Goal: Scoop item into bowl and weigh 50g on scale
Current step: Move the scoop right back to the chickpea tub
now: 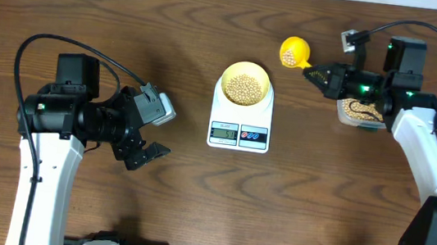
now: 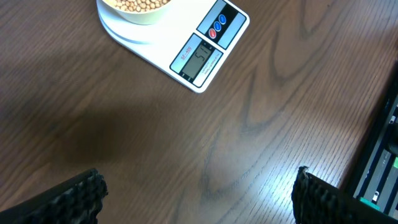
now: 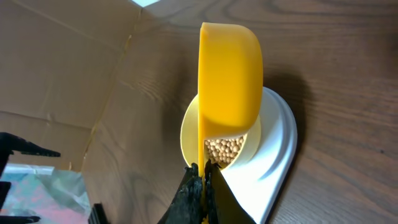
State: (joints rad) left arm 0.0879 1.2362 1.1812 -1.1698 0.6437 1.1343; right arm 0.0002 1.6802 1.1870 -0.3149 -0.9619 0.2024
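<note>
Tan beans (image 1: pixel 245 88) fill bowl (image 1: pixel 247 64), seemingly level; right gripper (image 1: pixel 308 71) pinches scoop (image 1: pixel 294 53), left gripper (image 2: pixel 199 208) wide.

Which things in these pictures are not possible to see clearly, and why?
- Overhead: scale button labels too small to read.
- Overhead: clear tub mostly covered by the right arm.
- Left wrist: bowl cut off by the top edge.
- Right wrist: yellow scoop shows its back; contents hidden.

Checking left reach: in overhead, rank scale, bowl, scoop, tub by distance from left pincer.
1. scale, right of left pincer
2. bowl, on the scale
3. scoop, in right pincer, beyond bowl
4. tub, far right
</note>
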